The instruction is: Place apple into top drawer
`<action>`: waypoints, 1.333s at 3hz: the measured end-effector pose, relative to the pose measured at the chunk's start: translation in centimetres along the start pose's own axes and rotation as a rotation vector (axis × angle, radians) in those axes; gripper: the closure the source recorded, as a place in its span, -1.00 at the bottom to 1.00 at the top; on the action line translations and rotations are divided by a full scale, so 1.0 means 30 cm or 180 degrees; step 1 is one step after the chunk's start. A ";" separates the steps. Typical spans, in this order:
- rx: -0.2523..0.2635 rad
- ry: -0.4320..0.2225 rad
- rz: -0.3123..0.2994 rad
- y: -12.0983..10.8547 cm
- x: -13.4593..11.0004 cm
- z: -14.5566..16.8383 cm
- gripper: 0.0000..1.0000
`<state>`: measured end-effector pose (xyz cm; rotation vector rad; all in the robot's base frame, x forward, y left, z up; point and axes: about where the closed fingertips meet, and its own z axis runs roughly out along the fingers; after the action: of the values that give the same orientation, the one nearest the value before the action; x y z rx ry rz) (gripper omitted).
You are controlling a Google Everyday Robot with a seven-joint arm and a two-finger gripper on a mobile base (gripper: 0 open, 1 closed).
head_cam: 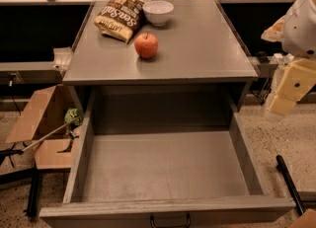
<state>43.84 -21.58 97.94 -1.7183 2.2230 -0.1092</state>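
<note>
The apple (pixel 146 45), red-orange and round, sits on the grey cabinet top (pixel 202 44), left of its middle. Below it the top drawer (pixel 165 168) is pulled wide open towards me and holds nothing; its dark handle (pixel 170 220) shows at the bottom edge. My arm comes in at the right edge, and the gripper (pixel 289 91), a pale yellow part under the white arm body, hangs beside the cabinet's right front corner. It is well to the right of the apple, higher than the cabinet top, and holds nothing that I can see.
A white bowl (pixel 158 12) and a bag of chips (pixel 120 18) stand behind the apple. An open cardboard box (pixel 42 123) lies on the floor to the left. A black rod (pixel 291 185) lies on the floor at the right. Cluttered benches run along the back.
</note>
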 end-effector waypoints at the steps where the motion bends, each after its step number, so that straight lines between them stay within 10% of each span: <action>1: 0.0000 -0.0001 0.0000 0.000 0.000 0.000 -1.00; 2: 0.0100 -0.0266 0.0164 -0.105 -0.035 0.071 -1.00; 4: 0.0181 -0.1560 0.0478 -0.529 -0.291 0.358 -1.00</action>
<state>63.71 -16.06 93.73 -1.3602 1.9470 0.2550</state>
